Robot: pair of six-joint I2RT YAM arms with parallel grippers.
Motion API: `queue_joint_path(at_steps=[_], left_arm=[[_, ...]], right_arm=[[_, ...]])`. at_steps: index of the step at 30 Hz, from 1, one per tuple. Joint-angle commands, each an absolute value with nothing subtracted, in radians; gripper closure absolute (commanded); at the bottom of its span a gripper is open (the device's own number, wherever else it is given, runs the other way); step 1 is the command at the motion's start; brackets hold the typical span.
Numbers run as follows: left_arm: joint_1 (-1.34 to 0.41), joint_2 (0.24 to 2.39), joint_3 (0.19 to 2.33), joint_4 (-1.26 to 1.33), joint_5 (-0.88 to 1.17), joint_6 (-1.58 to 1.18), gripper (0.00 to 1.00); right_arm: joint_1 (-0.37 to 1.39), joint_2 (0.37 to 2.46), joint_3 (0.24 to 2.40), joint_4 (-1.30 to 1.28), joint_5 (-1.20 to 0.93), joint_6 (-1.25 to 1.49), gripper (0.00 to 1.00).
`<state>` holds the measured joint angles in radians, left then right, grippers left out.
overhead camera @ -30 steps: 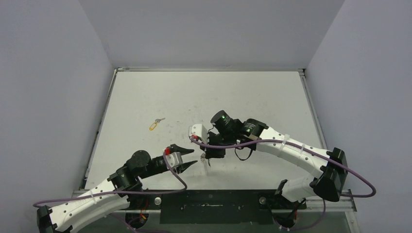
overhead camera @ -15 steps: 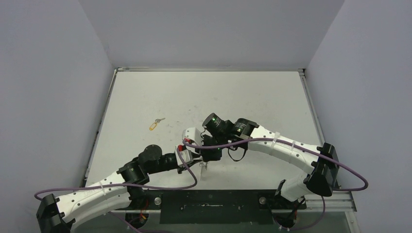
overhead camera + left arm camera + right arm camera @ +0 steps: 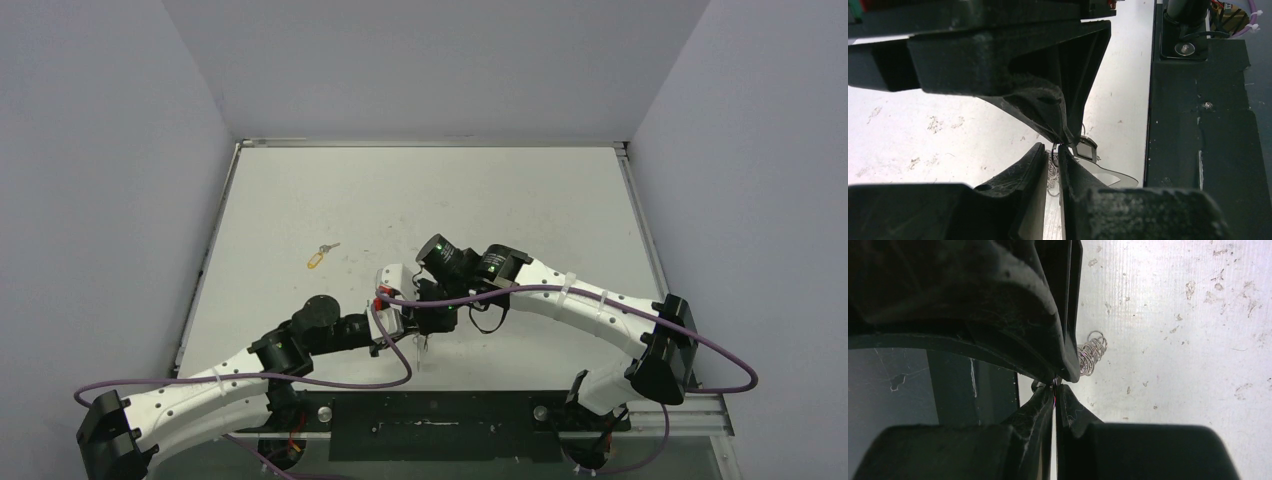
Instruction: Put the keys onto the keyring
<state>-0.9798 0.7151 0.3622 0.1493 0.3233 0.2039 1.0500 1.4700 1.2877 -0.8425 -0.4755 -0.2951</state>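
Two matte black two-finger tools are meeting tip to tip above the near edge of a scuffed white table (image 3: 520, 200). The right gripper (image 3: 1054, 385) is pressing its rough, grainy plastic fingers together on a thin sliver of metal. That sliver appears to be the top of the large flat silver-grey metal keyring (image 3: 424, 348), which is hanging just under the tips. The keyring's short chain (image 3: 1092, 355) of small wire rings is bunching like a coil beside them. The left gripper (image 3: 1050, 148) is sitting tip-against-tip with it from the opposite side, its wedge-shaped fingers showing only a narrow slit between them — whether they are clamping anything cannot be told. A small silver square-headed piece (image 3: 1085, 149) is dangling beside the tips, too small to identify. Well apart, toward the left of the table, a small silver key with a yellow oblong tag (image 3: 318, 257) is lying flat — untouched by either arm. Purple cables (image 3: 560, 292) are looping along the white arm links.
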Motion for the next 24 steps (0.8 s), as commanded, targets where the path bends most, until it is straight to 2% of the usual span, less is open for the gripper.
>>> queue_joint_path(at_steps=[1,5,8,10,14,16,24], left_arm=[[-0.982,0.732,0.408,0.127,0.355,0.226,0.87],[-0.983,0.736,0.401,0.147,0.366,0.223,1.0],[-0.982,0.735,0.395,0.155,0.367,0.217,1.0],[-0.982,0.727,0.387,0.171,0.367,0.206,1.0],[-0.983,0.691,0.344,0.255,0.347,0.162,1.0],[-0.982,0.664,0.315,0.304,0.328,0.14,1.0],[-0.982,0.554,0.193,0.501,0.297,0.088,1.0]], right_arm=[[1.06,1.459,1.328,-0.795,-0.471,-0.288,1.0],[1.06,1.463,1.325,-0.791,-0.471,-0.288,1.0],[1.061,1.464,1.323,-0.781,-0.456,-0.286,1.0],[1.059,1.459,1.316,-0.769,-0.443,-0.284,0.95],[1.044,1.424,1.275,-0.708,-0.434,-0.269,0.64],[1.028,1.394,1.244,-0.662,-0.44,-0.263,0.57],[0.867,1.241,1.053,-0.446,-0.68,-0.239,0.57]])
